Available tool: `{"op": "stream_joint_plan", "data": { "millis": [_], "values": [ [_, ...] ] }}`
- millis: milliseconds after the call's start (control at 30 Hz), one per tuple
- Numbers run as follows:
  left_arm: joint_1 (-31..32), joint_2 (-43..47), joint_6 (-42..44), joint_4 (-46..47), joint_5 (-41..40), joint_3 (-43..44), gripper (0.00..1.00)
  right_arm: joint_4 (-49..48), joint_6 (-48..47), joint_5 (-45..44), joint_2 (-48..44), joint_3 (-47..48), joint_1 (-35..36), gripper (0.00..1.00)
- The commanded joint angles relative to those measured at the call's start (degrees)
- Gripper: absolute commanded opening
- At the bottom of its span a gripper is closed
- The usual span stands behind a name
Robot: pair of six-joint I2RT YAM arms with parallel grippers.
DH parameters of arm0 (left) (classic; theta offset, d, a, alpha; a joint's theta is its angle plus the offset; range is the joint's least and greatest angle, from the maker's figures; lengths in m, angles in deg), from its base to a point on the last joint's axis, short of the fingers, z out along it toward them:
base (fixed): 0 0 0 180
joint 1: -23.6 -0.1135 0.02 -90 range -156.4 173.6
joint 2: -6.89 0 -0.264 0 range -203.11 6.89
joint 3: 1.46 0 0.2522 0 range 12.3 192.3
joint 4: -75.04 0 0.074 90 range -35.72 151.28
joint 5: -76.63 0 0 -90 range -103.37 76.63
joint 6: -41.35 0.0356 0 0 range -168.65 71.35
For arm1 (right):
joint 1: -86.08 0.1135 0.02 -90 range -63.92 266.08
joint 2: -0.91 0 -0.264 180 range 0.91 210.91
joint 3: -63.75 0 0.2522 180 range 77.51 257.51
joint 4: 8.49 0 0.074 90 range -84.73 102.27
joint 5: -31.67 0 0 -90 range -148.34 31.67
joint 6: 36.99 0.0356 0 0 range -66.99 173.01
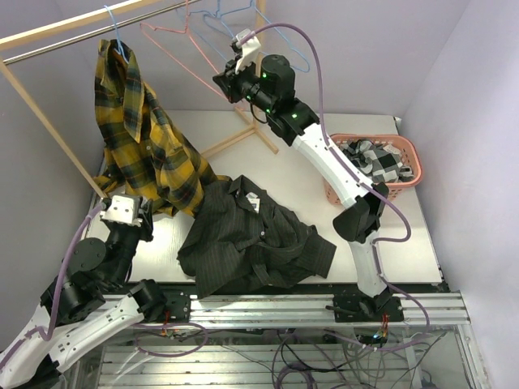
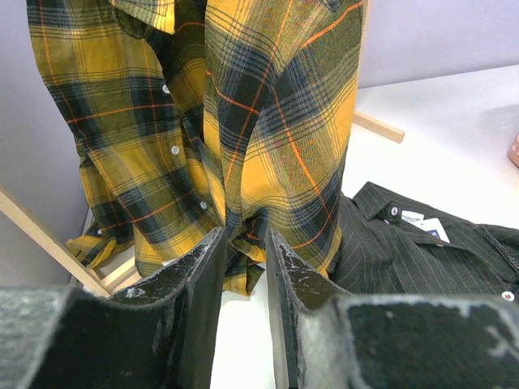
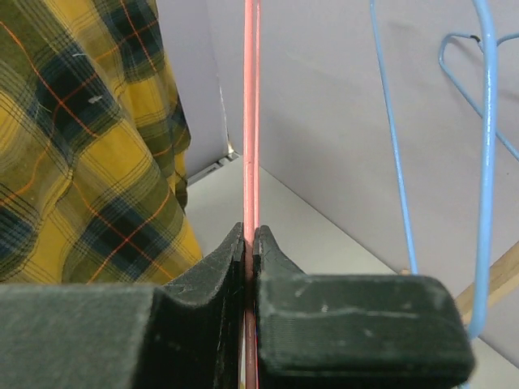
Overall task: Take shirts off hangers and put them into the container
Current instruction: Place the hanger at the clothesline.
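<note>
Down at the left, the left claw [image 2: 246, 243] points up at the hem of the yellow-and-black plaid button-up shirt [image 2: 268, 121]. That shirt hangs straight ahead of the claw from a light blue wire hanger [image 1: 114, 28] on the rail above. The claw's two black fingers stand partly apart, with the lowest fold of the hem at their tips; whether they pinch the cloth cannot be told. Left of the claw, a slanted wooden rack pole [image 2: 40, 235] runs beside the shirt. To the claw's right and just beyond it, the dark charcoal pinstriped shirt [image 2: 405, 251] lies spread on the pale table [image 2: 454, 138], collar up, close beside the plaid hem.

Further right, the right claw [image 3: 249, 235] sits high over the far part of the table. It is clenched on the thin pink wire hanger [image 3: 250, 121], whose wire runs straight out of the closed fingertips. The plaid shirt hangs to this claw's left, and more light blue wire hangers [image 3: 486, 162] hang to its right, apart from it. Well below and to the right of that claw, the salmon-pink lattice-sided plastic basket [image 1: 415, 158] stands at the table's right edge. The black-and-white checked shirt [image 1: 377, 158] is bundled inside it.
</note>
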Motion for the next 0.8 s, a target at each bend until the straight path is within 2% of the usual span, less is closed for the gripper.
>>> {"op": "stream_joint_plan", "data": {
  "millis": [0, 33, 100, 167, 267, 500, 667, 767],
  "values": [
    [0.20, 0.24, -0.34, 2.20, 0.46, -0.36, 0.37, -3.75, 0.99, 0.39, -2.43, -1.24, 0.53, 0.05],
    [0.15, -0.08, -0.34, 2.24, 0.48, -0.33, 0.38, -3.71, 0.94, 0.27, -3.61, -3.11, 0.54, 0.17],
    [0.19, -0.53, -0.26, 2.24, 0.78, -0.39, 0.39, -3.47, 0.77, -0.04, -6.33, -6.93, 0.55, 0.60],
    [0.20, -1.16, -0.11, 2.20, 1.10, -0.32, 0.39, -2.26, 0.69, -0.97, -9.70, -10.55, 0.63, 0.71],
    [0.21, -1.94, 0.00, 2.15, 1.32, -0.32, 0.39, -0.95, 0.66, -2.82, -16.03, -17.49, 0.73, 0.76],
    [0.17, -2.74, -0.23, 2.15, 0.34, -0.16, 0.39, 2.55, 3.19, -2.82, -35.96, -40.67, 0.82, 0.79],
    [0.15, -3.89, -1.34, 2.22, -2.26, 0.41, 0.39, 4.34, 9.27, -0.96, -48.64, -60.71, 0.82, 0.80],
    [0.21, -6.97, -1.33, 2.13, 0.92, 2.30, 0.36, 4.54, 14.68, 0.26, -53.63, -71.94, 0.82, 0.80]
  ]
}}
